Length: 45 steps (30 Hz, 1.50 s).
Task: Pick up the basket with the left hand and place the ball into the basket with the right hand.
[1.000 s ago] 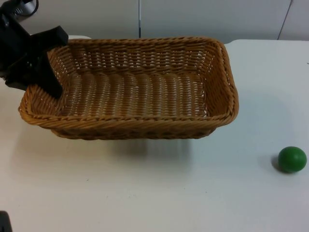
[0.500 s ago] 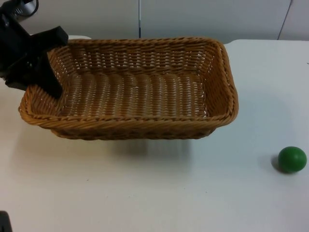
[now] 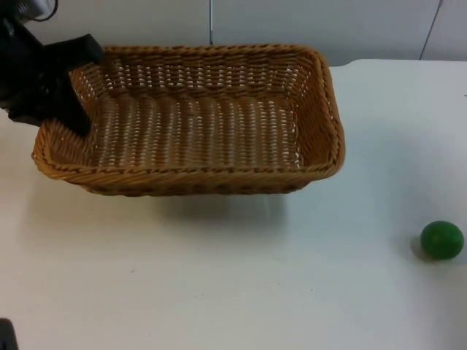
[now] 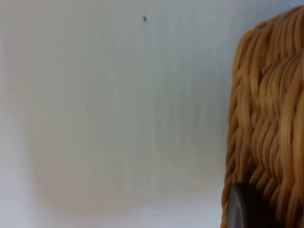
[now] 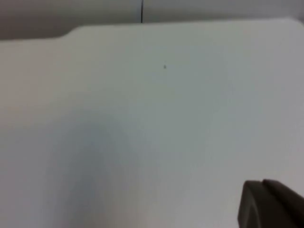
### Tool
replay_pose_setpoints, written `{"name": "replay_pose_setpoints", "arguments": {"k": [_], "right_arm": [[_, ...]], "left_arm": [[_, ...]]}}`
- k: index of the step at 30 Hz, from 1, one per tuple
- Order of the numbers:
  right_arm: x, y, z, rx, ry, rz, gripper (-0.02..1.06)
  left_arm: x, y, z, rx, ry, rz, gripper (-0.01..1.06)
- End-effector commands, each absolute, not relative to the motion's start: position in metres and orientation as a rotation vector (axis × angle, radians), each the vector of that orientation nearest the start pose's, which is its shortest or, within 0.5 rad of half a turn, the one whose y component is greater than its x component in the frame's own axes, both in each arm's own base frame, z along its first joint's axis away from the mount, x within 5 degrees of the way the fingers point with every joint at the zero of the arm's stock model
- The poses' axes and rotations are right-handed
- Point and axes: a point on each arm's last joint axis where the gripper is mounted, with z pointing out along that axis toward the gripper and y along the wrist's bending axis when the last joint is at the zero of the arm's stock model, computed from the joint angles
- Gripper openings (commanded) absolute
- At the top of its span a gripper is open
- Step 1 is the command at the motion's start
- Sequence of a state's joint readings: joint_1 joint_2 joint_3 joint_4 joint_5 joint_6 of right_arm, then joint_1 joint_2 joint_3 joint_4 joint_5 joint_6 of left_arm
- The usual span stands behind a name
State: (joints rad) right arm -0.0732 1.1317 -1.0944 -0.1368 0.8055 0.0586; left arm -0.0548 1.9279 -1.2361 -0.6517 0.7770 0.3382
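I see the white table [image 3: 241, 292] with the wicker basket [image 3: 197, 120] at its far left part, lifted off the surface with a shadow beneath. My left gripper [image 3: 69, 84] is clamped on the basket's left rim. The green ball [image 3: 441, 240] lies on the table, well apart to the right; my right gripper [image 5: 270, 204] hangs over bare table, and I cannot tell its finger state.
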Motion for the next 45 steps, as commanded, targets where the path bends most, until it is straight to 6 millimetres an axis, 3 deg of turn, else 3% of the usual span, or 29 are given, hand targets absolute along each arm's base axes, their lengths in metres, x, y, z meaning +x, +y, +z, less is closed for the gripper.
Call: {"name": "replay_pose_setpoints", "arguments": {"k": [1, 3, 5, 7, 8, 12, 13, 17, 22, 31, 39, 45], "right_arm": [[0.243, -0.028, 0.365, 0.106, 2.396, -0.164, 0.0], [0.263, -0.026, 0.353, 0.087, 2.502, -0.165, 0.0], [0.271, -0.024, 0.342, 0.044, 2.562, -0.187, 0.0], [0.284, -0.01, 0.317, -0.089, 2.695, -0.211, 0.09], [0.284, -0.01, 0.317, -0.089, 2.695, -0.211, 0.09], [0.298, 0.02, 0.292, -0.192, 2.778, -0.176, 0.26], [0.298, 0.02, 0.292, -0.192, 2.778, -0.176, 0.26], [0.305, 0.042, 0.278, -0.223, 2.804, -0.152, 0.43], [0.306, 0.044, 0.277, -0.124, 2.803, -0.131, 0.51], [0.304, 0.044, 0.275, -0.075, 2.839, -0.123, 0.51], [0.318, 0.054, 0.242, 0.004, 2.931, -0.013, 0.51], [0.33, 0.061, 0.207, 0.04, 3.027, 0.034, 0.68]], "left_arm": [[0.379, -0.06, 0.179, -0.096, 2.767, -0.69, 0.0], [0.382, -0.058, 0.179, -0.111, 2.736, -0.664, 0.0], [0.383, -0.058, 0.179, -0.113, 2.73, -0.659, 0.0], [0.385, -0.056, 0.18, -0.123, 2.705, -0.635, 0.0], [0.385, -0.056, 0.18, -0.123, 2.705, -0.635, 0.0], [0.389, -0.054, 0.18, -0.139, 2.664, -0.6, 0.0], [0.389, -0.054, 0.18, -0.139, 2.664, -0.6, 0.0], [0.393, -0.052, 0.181, -0.156, 2.625, -0.569, 0.0], [0.394, -0.052, 0.182, -0.158, 2.619, -0.564, 0.0], [0.395, -0.051, 0.182, -0.165, 2.604, -0.552, 0.0], [0.39, -0.053, 0.18, -0.115, 2.666, -0.576, 0.0], [0.383, -0.055, 0.178, -0.052, 2.739, -0.592, 0.0]]}}
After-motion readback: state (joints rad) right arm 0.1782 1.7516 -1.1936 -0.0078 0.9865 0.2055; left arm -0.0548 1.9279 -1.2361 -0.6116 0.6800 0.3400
